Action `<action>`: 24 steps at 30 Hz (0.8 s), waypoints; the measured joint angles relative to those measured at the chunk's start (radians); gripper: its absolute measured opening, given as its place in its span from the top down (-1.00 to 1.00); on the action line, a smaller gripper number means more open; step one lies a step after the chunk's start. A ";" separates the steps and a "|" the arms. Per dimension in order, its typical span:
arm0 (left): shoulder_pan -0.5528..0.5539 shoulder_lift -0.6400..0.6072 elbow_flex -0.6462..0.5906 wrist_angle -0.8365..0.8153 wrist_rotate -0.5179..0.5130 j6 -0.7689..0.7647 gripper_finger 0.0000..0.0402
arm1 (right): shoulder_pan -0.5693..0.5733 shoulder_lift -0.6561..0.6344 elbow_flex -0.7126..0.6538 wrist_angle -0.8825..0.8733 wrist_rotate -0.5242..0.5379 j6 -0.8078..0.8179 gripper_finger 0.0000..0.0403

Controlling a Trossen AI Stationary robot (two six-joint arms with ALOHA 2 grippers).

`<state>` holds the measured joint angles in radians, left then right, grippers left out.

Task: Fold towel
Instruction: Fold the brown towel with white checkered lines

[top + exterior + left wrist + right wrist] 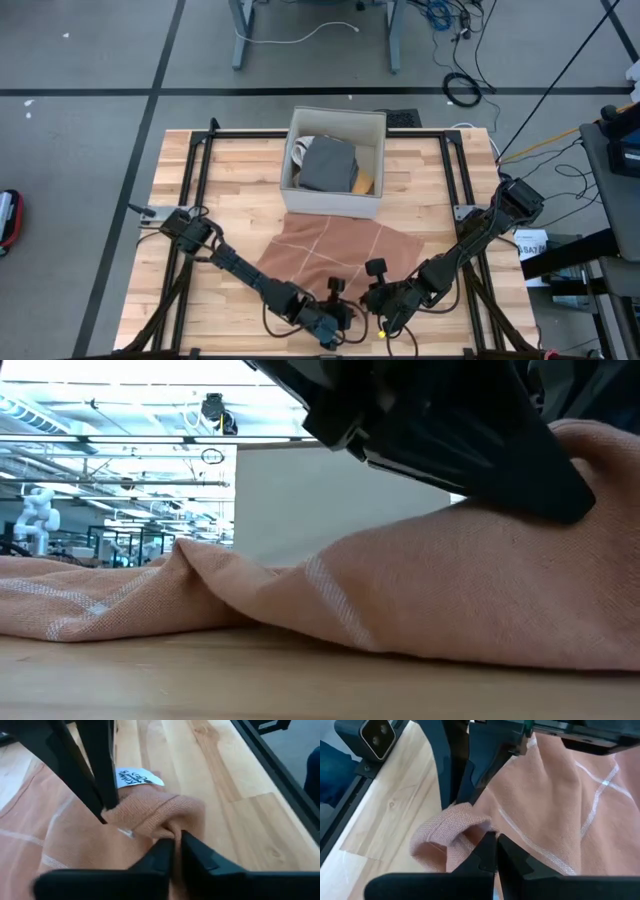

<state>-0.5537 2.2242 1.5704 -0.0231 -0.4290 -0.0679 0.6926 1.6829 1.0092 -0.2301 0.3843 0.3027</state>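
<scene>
A salmon towel (340, 245) with thin white lines lies spread on the wooden table in front of a white box. Its near corner (165, 812) is bunched up and carries a white label (137, 777). My left gripper (343, 316) and my right gripper (376, 300) meet at that near corner, both shut on the cloth. In the low view the towel (400, 590) rises in a hump under a dark gripper body (450, 430). The left wrist view shows the right gripper's fingers (95, 785) just beyond the bunch. My left gripper pinches the bunched fold of the towel's near corner (172, 829) between its two fingers, coming in slanting down. Several layers sit gathered there. The bunch is raised a little; the cloth behind it lies on the table. My right gripper pinches the towel at the rolled hem by the same corner (470, 827) between its two fingers, slanting down. The hem curls up beside the fingertips. The remaining cloth (555, 795) lies slack on the table.
A white box (335, 118) holding a folded grey cloth (328, 165) stands at the table's far middle. Black frame rails (200, 190) run along both sides. Bare wood (240, 785) lies beside the corner, with a rail (280, 765) at the edge.
</scene>
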 joint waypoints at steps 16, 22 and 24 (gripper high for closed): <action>-0.079 -0.089 0.000 -0.252 -0.144 -0.002 0.99 | 0.093 -0.034 0.000 -0.159 -0.032 0.116 0.37; -0.111 -0.148 0.000 -0.391 -0.223 -0.081 0.99 | 0.171 -0.025 0.000 -0.142 -0.066 0.201 0.32; -0.114 -0.162 0.000 -0.432 -0.245 -0.109 0.99 | 0.196 -0.012 0.000 -0.141 -0.087 0.232 0.34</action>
<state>-0.6678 2.0620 1.5707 -0.4554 -0.6739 -0.1769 0.8890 1.6708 1.0088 -0.3715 0.2969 0.5348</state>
